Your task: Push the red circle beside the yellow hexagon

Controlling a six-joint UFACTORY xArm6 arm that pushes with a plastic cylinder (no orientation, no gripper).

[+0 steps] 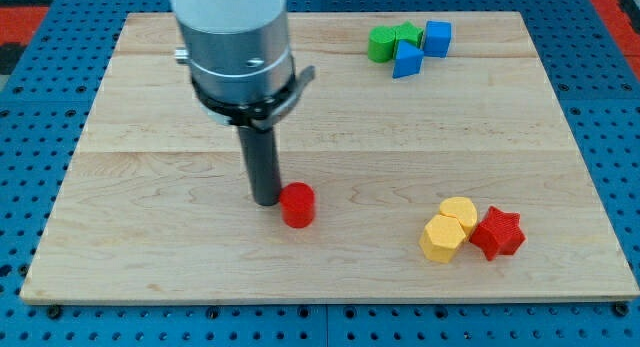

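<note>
One red circle touches my tip (view's left).

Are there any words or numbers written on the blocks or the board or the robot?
None: no words, numbers, labels or signs can be read anywhere in the camera view. The red circle, yellow hexagon, other blocks, wooden board and the arm above my tip are all plain.
</note>
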